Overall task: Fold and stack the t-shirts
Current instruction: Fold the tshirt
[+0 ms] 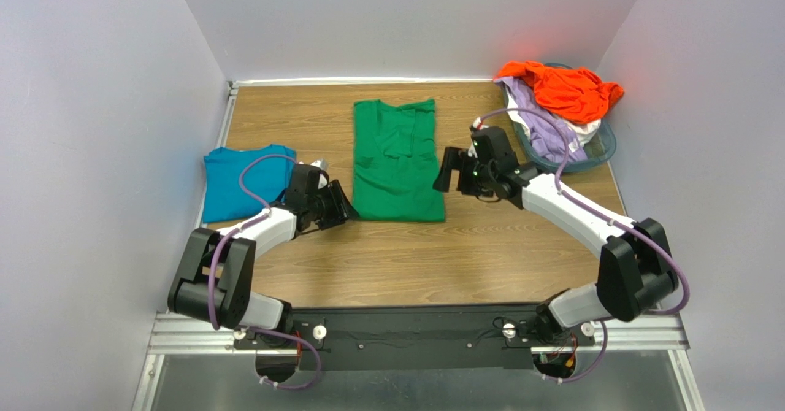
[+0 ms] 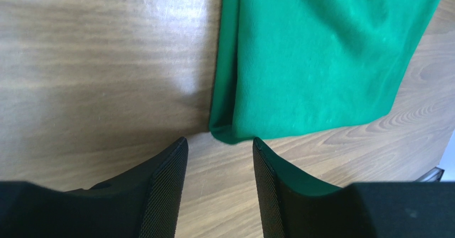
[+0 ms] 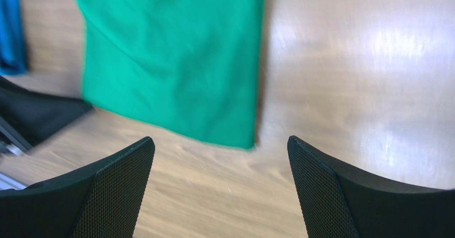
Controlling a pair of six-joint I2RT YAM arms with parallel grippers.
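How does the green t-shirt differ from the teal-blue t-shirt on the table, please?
The green t-shirt is a long, narrow strip at mid-table; the teal-blue t-shirt is a shorter, squarer fold at the left edge. The green one is nearly all in view, while the left arm covers a corner of the teal-blue one. Both lie flat on the wooden table, outside the basket.

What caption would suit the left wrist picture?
Open left gripper poised at a corner of the green t-shirt on the wooden table.
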